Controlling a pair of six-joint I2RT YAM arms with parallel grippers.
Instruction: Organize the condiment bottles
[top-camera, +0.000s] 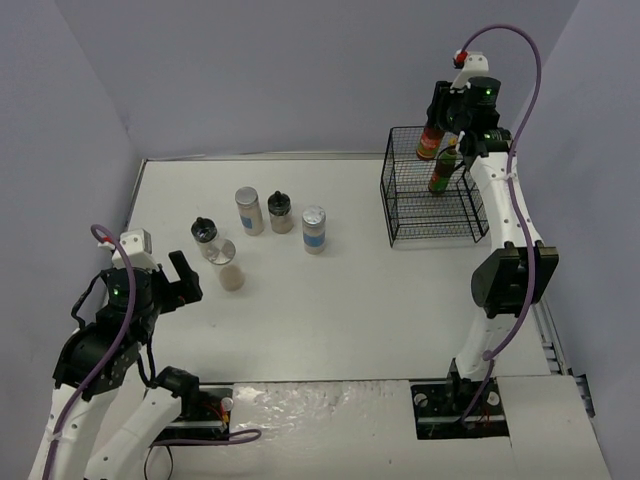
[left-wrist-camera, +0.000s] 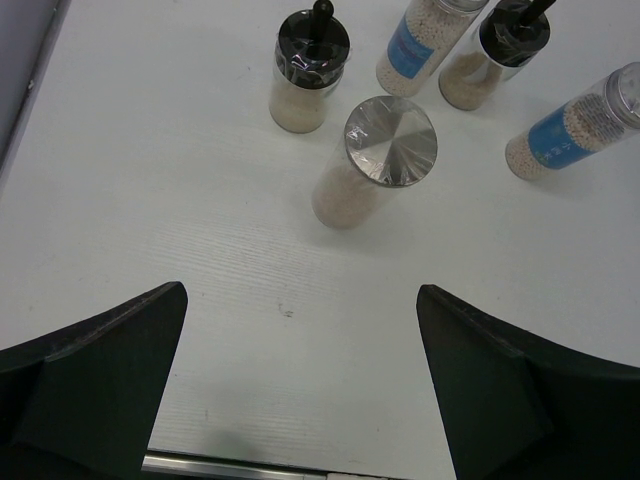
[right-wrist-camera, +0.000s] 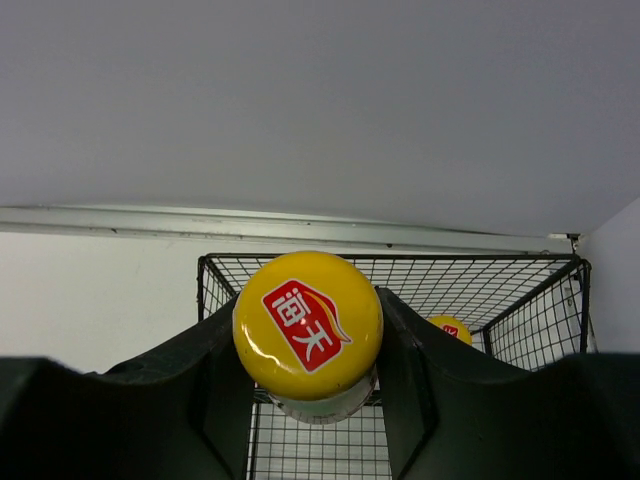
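Note:
My right gripper (top-camera: 446, 110) is shut on a dark sauce bottle (top-camera: 430, 141) and holds it over the far edge of the black wire basket (top-camera: 436, 215). In the right wrist view its yellow cap (right-wrist-camera: 308, 325) sits between my fingers (right-wrist-camera: 405, 350). A second sauce bottle (top-camera: 443, 170) stands inside the basket, its cap (right-wrist-camera: 452, 328) showing low right. My left gripper (top-camera: 184, 280) is open and empty near the plain silver-lidded jar (top-camera: 229, 265), which shows ahead of it (left-wrist-camera: 388, 145). Two black-capped shakers (top-camera: 204, 232) (top-camera: 280, 211) and two blue-labelled jars (top-camera: 248, 210) (top-camera: 314, 229) stand on the table.
The white table (top-camera: 340, 300) ends at a back wall rail (right-wrist-camera: 250, 222) just behind the basket. In the left wrist view the shakers (left-wrist-camera: 310, 65) (left-wrist-camera: 505, 50) and blue-labelled jars (left-wrist-camera: 418, 45) (left-wrist-camera: 572, 130) cluster beyond the near jar.

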